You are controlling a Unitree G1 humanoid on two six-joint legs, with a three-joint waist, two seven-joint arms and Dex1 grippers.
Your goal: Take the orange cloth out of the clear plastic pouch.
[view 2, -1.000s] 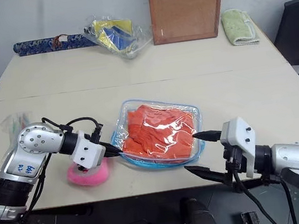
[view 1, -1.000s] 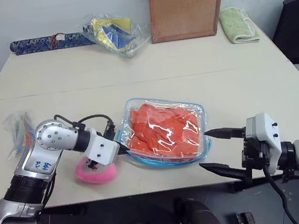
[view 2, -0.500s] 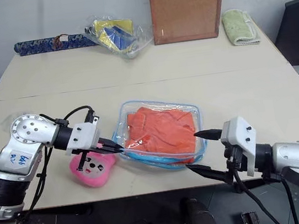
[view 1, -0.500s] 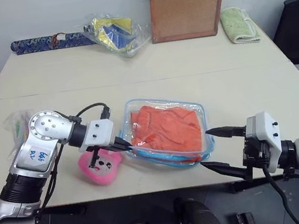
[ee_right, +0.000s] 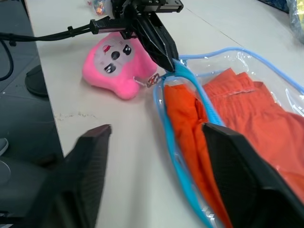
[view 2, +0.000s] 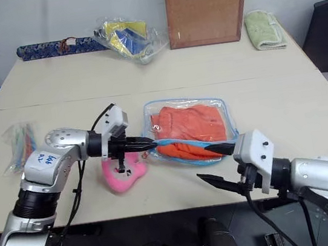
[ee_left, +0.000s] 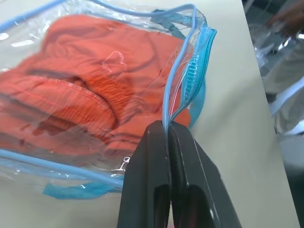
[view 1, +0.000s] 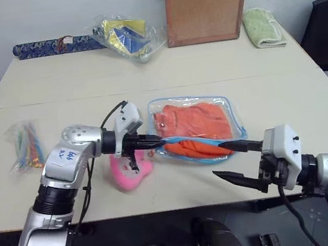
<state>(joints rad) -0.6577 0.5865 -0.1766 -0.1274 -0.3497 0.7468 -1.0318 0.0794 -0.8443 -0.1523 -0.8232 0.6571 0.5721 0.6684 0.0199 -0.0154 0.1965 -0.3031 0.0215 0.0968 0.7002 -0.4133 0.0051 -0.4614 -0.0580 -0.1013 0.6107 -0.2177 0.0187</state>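
The clear plastic pouch [view 1: 234, 120] with light blue zip edging lies mid-table, its left side raised. The orange cloth [view 1: 197, 121] sits folded inside it, and an orange fold shows at the gaping front edge [ee_right: 183, 118]. My left gripper [view 1: 157, 141] is shut on the pouch's blue edge at its left corner, and the left wrist view shows the black fingers [ee_left: 187, 156] pinching the rim. My right gripper [view 1: 234, 162] is open at the pouch's near right corner with nothing between its fingers. Its upper finger reaches the pouch's front edge.
A pink plush toy [view 1: 128, 171] lies under my left wrist. A packet of coloured sticks [view 1: 23, 146] is at the far left. At the back are a wrinkled clear bag [view 1: 127, 36], a brown board [view 1: 205, 4], a green towel [view 1: 262, 26] and a dark patterned roll [view 1: 49, 47].
My left gripper rolled and moved right, dragging the pouch and tipping its left side up. The pink toy slid right too. My right gripper's fingers have come closer together.
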